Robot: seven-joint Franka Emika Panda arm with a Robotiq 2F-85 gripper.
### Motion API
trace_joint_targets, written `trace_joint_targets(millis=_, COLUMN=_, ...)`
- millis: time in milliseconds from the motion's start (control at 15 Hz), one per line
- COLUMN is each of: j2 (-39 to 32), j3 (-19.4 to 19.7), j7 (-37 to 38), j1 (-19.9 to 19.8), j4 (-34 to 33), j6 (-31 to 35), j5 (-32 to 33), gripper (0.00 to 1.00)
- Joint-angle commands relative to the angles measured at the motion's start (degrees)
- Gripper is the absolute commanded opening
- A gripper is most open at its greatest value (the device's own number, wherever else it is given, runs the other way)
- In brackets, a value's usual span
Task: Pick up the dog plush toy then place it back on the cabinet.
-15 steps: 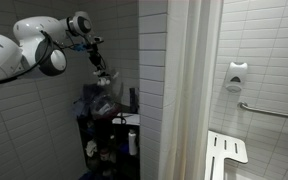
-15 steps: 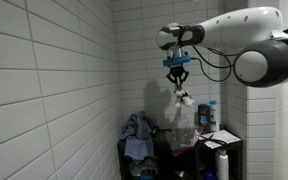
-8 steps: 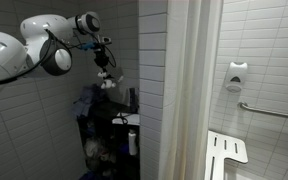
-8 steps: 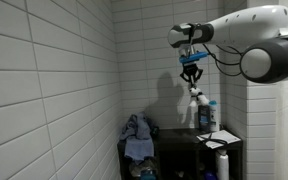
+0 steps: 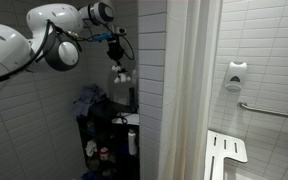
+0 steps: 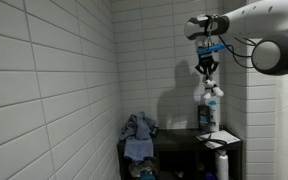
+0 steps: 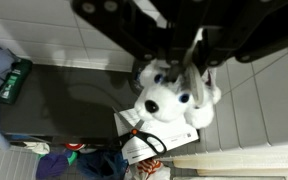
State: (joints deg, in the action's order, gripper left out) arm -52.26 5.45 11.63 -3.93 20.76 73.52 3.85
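The dog plush toy (image 7: 169, 100) is white with dark eyes. It hangs from my gripper (image 7: 174, 55), which is shut on it. In both exterior views the toy (image 5: 120, 74) (image 6: 210, 93) dangles high above the black cabinet (image 5: 96, 125) (image 6: 179, 140), near the cabinet's side by the white tiled wall corner. The gripper (image 5: 115, 50) (image 6: 206, 66) points straight down. In the wrist view the dark cabinet top (image 7: 74, 100) lies below, left of the toy.
A blue cloth (image 6: 138, 130) is piled on the cabinet top. A bottle (image 6: 203, 116) and a white paper (image 7: 149, 145) sit near the cabinet's edge. A green item (image 7: 14, 80) lies on top. A shower curtain (image 5: 189, 90) and white fold-down seat (image 5: 224, 155) are beyond.
My gripper has lifted the dog plush higher and carried it sideways, away from the blue cloth toward the cabinet's bottle end.
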Motion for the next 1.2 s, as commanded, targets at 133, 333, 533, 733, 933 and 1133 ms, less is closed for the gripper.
trace_joint_targets(millis=133, j2=0.7, j3=-1.0, j7=0.0, j1=1.9, j4=1.5, j6=0.5, j5=-0.2, gripper=0.57)
trace_joint_targets(millis=333, j2=0.1, j3=-1.1, j7=-0.5, j1=4.5, j4=0.6, j6=0.7, j5=0.5, gripper=0.77)
trace_joint_targets(millis=533, j2=0.0, j3=-1.0, j7=-0.5, j1=7.1, j4=0.6, j6=1.0, j5=1.0, gripper=0.97)
trace_joint_targets(millis=733, j2=-0.3, j3=-1.1, j7=-0.4, j1=8.8, j4=0.6, j6=1.5, j5=0.9, gripper=1.00)
trace_joint_targets(millis=933, j2=-0.5, j3=-1.3, j7=0.0, j1=9.1, j4=0.3, j6=0.8, j5=0.5, gripper=1.00)
trace_joint_targets(millis=1133, j2=-0.8, j3=-1.3, j7=0.0, j1=9.2, j4=0.2, j6=0.9, j5=0.5, gripper=1.00)
